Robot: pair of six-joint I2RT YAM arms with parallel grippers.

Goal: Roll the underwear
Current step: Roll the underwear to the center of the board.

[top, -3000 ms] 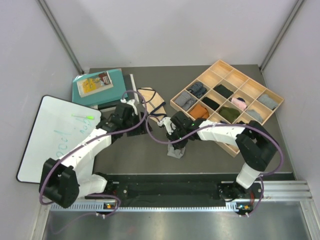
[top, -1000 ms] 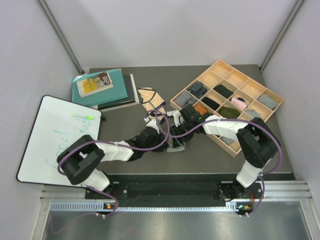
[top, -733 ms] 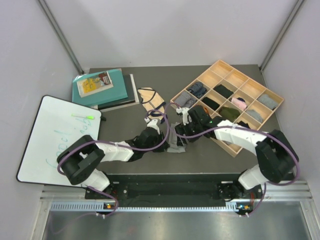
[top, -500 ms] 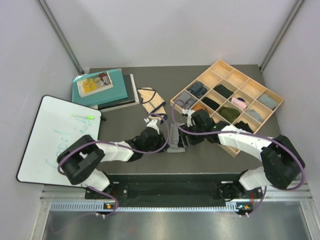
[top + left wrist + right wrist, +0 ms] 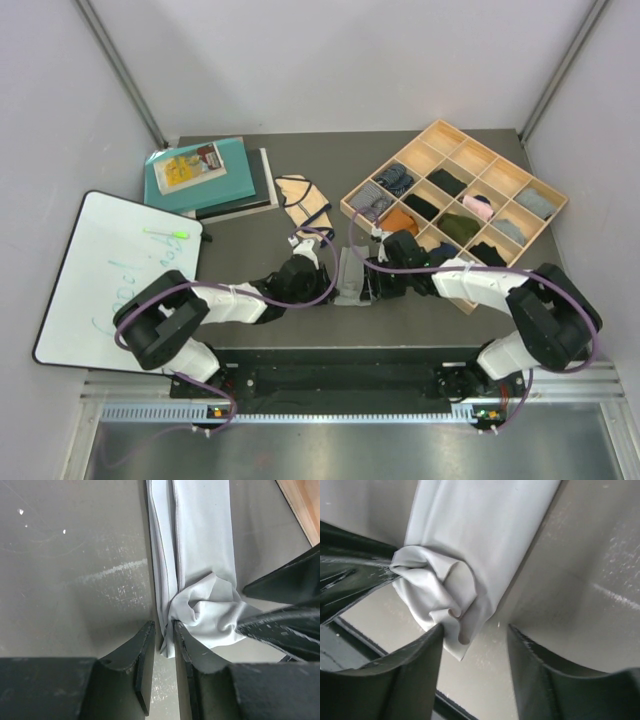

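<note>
Rolling is under way on the light-grey briefs [image 5: 352, 272], a folded strip mid-tabletop toward the near edge. The left gripper [image 5: 164, 631] is slightly open around the bunched roll's edge, and the right gripper [image 5: 475, 635] is spread at the roll. The next move likely calls for tightening the roll and turning it along the strip.

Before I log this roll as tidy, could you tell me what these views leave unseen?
Top view: rolled end of the grey underwear, too small, crowded by the left gripper and right gripper.
Left wrist: its far end, cut by the top edge.
Right wrist: the roll's underside, against the table.
</note>
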